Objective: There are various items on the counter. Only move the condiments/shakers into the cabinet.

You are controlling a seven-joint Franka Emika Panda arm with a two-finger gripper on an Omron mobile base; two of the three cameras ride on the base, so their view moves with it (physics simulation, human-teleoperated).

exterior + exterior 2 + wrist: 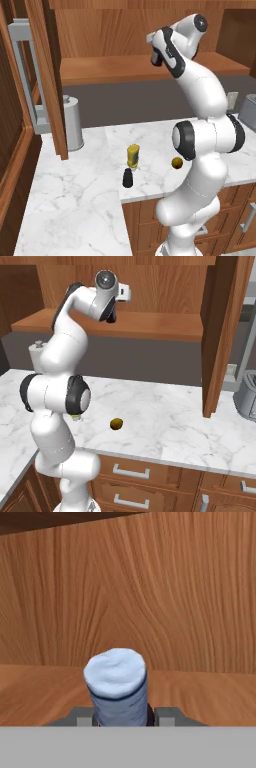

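Two condiments remain on the tabletop [75, 195]: the yellow squeeze bottle [133, 155] and the short black shaker [128, 178], standing close together just left of centre in the left base view, near the front edge; the small yellow-brown ball [177, 162] lies a little to their right, and it shows again at centre in the right base view, well apart from everything else; it is no condiment and, I judge, should stay where it is. At the upper middle of the left base view the arm is folded high so that the tool [156, 56] reaches in over the plank shelf [100, 69] of the cabinet [110, 30]; the door [47, 75] hangs open on the left of that frame, which is what lets the arm in. In the hand view the blue bottle [118, 684] rises at lower centre, upright between the two finger tips [167, 716], which sit tight against its sides; the tool is narrow and clamped on it, with the wood-grain back beyond and the shelf below. Whether the bottle's base touches the shelf cannot be told. The tall steel canister [73, 123] stands at the left by the door; it is not part of the job.
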